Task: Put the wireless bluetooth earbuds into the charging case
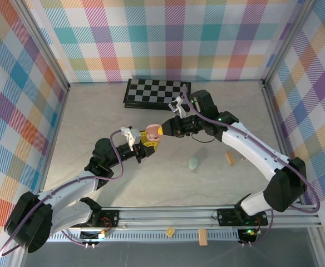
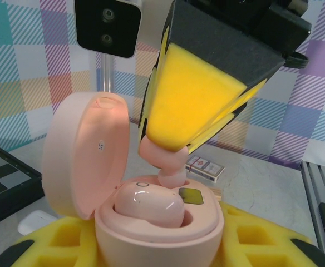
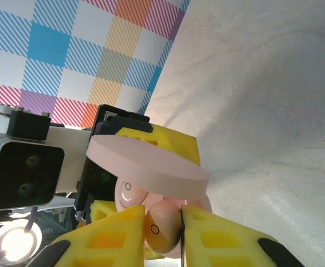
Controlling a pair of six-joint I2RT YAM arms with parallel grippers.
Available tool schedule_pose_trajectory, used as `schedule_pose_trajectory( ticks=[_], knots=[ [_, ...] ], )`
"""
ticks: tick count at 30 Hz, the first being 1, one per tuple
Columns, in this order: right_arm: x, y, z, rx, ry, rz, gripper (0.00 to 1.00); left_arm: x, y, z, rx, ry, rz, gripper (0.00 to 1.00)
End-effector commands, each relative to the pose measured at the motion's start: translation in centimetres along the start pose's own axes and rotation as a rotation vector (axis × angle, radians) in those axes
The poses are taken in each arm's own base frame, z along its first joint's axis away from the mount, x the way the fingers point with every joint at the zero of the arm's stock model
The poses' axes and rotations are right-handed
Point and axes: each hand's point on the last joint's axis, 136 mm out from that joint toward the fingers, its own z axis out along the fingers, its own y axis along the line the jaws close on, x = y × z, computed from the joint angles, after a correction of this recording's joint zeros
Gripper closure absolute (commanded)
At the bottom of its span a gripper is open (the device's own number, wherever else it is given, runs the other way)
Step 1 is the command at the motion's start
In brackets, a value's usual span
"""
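The pink charging case (image 2: 158,236) sat closest, clamped low between the yellow foam pads (image 2: 262,245) of the left pincer (image 1: 144,144), held up off the surface (image 1: 95,117) with its lid (image 2: 84,156) swung open to the left; one pink earbud (image 2: 148,207) already lay seated in its well; a second pink earbud (image 2: 163,158) was pinched narrowly between the foam fingertips (image 3: 218,236) of the right pincer (image 3: 162,228), directly above the case, its lower end down at the free well beside the seated one, though how far in it sat could not be told; well apart on the surface lay a pale green case (image 1: 193,163), a wooden block (image 1: 230,158) and, further back, a chessboard (image 1: 157,93).
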Motion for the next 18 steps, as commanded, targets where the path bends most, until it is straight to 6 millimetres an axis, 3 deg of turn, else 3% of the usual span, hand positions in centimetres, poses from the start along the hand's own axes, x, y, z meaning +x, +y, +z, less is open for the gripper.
schedule_pose_trajectory(
  ticks=[1,13,18],
  knots=[
    [-0.14,-0.91,0.31,0.012,0.0,0.007,0.8,-3.0,-0.55,0.02,0.015,-0.082,0.042,0.67],
    [0.36,-1.11,0.61,0.003,0.036,0.027,0.78,-2.86,-0.25,0.3,0.008,-0.083,0.042,0.67],
    [0.04,-0.71,0.33,0.005,0.02,0.015,0.66,-2.82,-0.36,0.35,0.016,-0.081,0.041,0.67]
  ],
)
